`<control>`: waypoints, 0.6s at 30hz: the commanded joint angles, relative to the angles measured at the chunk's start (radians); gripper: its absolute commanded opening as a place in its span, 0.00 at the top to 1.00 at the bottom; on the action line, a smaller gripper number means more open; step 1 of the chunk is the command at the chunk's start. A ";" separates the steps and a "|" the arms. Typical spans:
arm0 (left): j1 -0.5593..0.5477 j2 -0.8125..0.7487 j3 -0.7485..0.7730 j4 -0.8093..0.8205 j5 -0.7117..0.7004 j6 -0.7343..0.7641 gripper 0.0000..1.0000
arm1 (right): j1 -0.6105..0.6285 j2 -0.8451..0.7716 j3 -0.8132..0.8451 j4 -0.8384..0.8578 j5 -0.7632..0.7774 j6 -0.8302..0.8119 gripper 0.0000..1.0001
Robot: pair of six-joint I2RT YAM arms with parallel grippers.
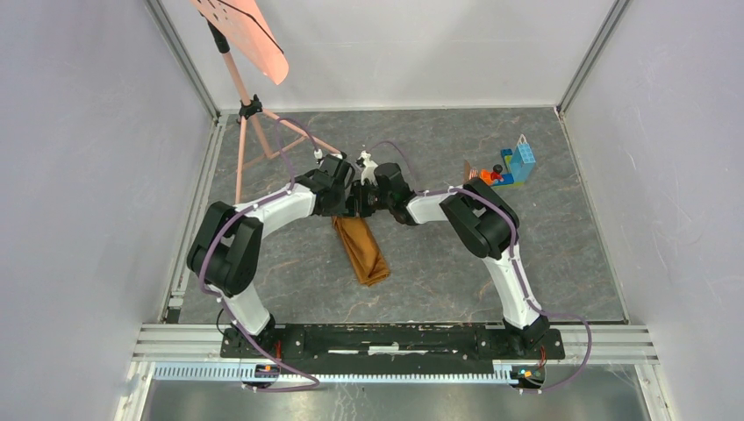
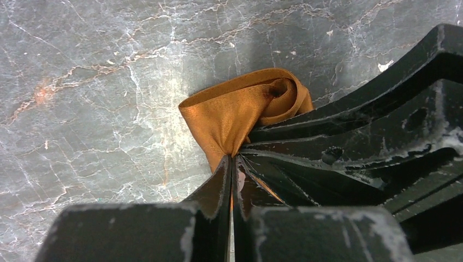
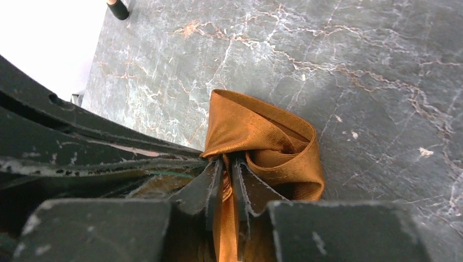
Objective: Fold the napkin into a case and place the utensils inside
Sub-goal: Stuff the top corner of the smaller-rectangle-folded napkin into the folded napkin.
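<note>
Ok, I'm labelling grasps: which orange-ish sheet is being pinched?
The rust-brown napkin on the table; the salmon-pink sheet sits untouched on its stand.

Top view: even, diffuse overhead light, short soft shadows under both arms on the table, pale walls slightly washed out, mild wide-angle bend at the edges. Left wrist view: bright glare patch on the marble left of the napkin, satin sheen on the cloth, dark shadow just behind it, left gripper close to the lens, soft and underexposed. Right wrist view: upper left corner blown out white, cloth sharp with shiny highlights, right gripper dark and blurred
</note>
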 commanded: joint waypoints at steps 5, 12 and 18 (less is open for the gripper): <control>0.011 -0.085 -0.032 0.031 0.006 -0.028 0.98 | -0.033 -0.105 -0.074 0.118 -0.137 -0.023 0.65; 0.014 -0.096 -0.045 0.027 0.007 -0.031 0.98 | -0.051 -0.147 -0.139 0.151 -0.166 -0.016 0.58; 0.014 -0.101 -0.053 0.035 0.034 -0.032 0.98 | -0.049 -0.098 -0.091 0.151 -0.166 0.000 0.72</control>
